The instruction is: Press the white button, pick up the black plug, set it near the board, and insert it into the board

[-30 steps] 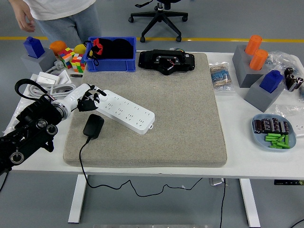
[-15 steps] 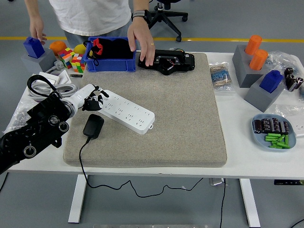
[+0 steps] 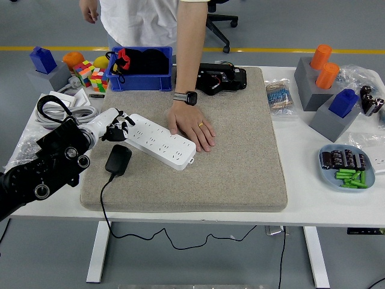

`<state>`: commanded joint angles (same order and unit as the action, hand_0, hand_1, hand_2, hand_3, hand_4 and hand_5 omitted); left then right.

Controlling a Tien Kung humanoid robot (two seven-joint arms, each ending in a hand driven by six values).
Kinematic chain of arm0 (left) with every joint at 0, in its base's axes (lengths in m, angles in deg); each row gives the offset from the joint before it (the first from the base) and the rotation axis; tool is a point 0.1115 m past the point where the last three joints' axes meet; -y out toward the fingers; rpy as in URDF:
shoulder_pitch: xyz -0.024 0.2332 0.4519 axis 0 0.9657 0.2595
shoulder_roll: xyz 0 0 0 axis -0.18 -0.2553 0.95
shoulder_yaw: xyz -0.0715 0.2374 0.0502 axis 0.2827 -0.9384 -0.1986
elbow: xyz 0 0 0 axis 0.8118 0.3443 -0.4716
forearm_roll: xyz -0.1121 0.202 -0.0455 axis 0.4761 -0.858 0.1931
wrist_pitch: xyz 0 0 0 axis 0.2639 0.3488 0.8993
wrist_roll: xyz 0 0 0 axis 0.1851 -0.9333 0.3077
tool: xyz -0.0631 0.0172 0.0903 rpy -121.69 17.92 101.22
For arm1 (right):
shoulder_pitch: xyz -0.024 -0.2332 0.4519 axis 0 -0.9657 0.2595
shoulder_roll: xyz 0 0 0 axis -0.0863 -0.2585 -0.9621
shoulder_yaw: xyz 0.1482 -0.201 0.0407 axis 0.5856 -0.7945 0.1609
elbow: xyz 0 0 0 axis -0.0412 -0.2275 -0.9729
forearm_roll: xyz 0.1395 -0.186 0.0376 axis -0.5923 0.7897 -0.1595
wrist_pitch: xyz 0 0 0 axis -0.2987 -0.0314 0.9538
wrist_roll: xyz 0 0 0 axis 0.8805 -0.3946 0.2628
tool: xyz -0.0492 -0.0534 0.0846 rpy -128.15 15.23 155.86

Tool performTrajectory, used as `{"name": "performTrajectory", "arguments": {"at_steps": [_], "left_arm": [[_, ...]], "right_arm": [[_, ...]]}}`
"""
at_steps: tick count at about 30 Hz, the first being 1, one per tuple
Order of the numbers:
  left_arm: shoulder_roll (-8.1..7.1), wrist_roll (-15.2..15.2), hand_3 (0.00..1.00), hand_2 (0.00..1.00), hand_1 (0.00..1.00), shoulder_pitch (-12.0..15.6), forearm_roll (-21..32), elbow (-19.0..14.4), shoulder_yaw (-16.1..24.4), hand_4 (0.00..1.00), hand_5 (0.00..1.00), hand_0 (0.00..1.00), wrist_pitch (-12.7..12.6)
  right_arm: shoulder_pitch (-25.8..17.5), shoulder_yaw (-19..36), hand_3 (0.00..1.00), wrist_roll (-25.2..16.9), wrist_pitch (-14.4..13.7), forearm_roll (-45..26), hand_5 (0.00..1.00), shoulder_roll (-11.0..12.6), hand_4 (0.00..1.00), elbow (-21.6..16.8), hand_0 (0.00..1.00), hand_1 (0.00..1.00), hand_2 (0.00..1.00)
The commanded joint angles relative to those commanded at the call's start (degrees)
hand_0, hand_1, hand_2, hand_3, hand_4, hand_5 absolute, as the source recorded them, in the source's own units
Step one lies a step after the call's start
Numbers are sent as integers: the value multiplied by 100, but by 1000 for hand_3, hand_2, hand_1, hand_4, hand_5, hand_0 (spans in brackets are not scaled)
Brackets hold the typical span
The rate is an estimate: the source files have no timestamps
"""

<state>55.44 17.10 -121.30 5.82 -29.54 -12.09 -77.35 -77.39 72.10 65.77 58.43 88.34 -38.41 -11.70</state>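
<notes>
Left hand (image 3: 114, 125) is resting its white fingers, curled together and gripping nothing, at the left end of the white board (image 3: 160, 141), where the button would be; the button itself is too small to make out. No right hand is showing. No brand, label or writing is readable anywhere.

The board is lying diagonally on a grey felt mat (image 3: 240, 150) that is covering most of the white table (image 3: 301, 205). The black plug (image 3: 118, 160) is lying on the mat just in front of the board's left end, near the table's left edge, apart from the hand, its cable trailing over the near edge. A blue bin (image 3: 141, 75) and a black device (image 3: 219, 78) are sitting along the far edge, grey blocks with orange cylinders (image 3: 323, 66) towards the far right corner, and a plate (image 3: 347, 167) of small parts by the right edge. The floor beyond is grey with a yellow line, and an office chair is standing there.

Compared with half a second ago, the person's hand (image 3: 191, 126) is now lying flat on the mat, touching the board's right end, where before it was at the black device. The robot's hand is staying at the same spot on the board.
</notes>
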Motion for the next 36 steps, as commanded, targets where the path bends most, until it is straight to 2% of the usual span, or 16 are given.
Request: {"name": "performTrajectory", "arguments": {"at_steps": [18,25,36], "left_arm": [[144,-27,649,20,2,-90,-101,257,-194,80,2,2,-36],[122,-18,648,19,2,-103,-132,219,-126,81,2,2,-49],[109,4,649,19,2,-73,-117,339,-108,95,2,2,-70]], "right_arm": [[-1,-11,584,-3,-4,-13,408,6,660,2,620,589,588],[0,-15,584,-1,-3,-11,408,6,660,4,621,589,588],[1,-18,584,-1,-4,-10,408,-10,659,0,622,589,588]]}}
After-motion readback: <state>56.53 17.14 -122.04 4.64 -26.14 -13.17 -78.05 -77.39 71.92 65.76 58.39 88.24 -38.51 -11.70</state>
